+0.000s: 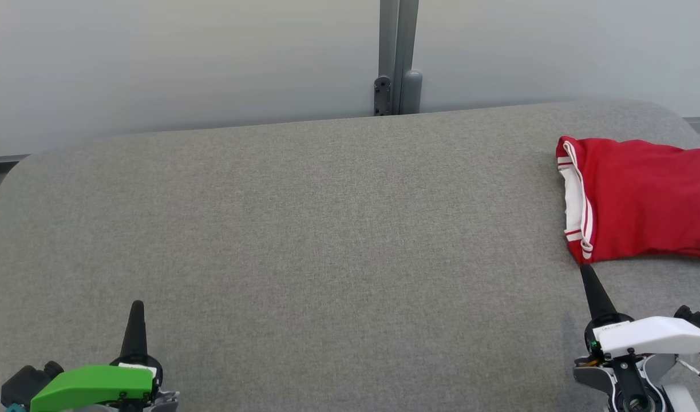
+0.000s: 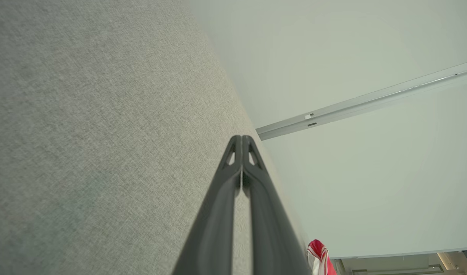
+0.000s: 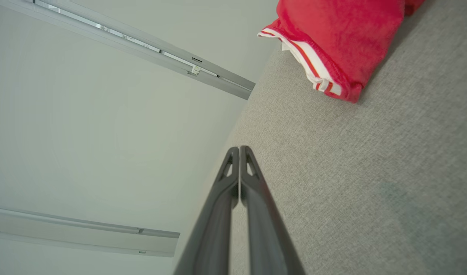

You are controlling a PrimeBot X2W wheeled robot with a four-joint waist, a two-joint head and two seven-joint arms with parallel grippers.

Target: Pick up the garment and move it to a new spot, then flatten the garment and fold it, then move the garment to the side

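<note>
Right gripper: fingers pressed together with nothing between them. The tip aims at the near left corner of the garment but stops short. Grey cloth shows in the gap, so no contact. Left gripper: same, pinched closed and empty, low at the near left, well apart from the garment. The garment is red with white-striped trim, folded into a compact rectangle at the far right of the grey padded table and running past the right edge of the head view. My read: the fold is done and the bundle is already at the side, which is why both arms sit low, closed and clear of it. The trim edge looks slightly uneven; I wouldn't re-grip for that. Behind the table are a pale wall and a grey post.
</note>
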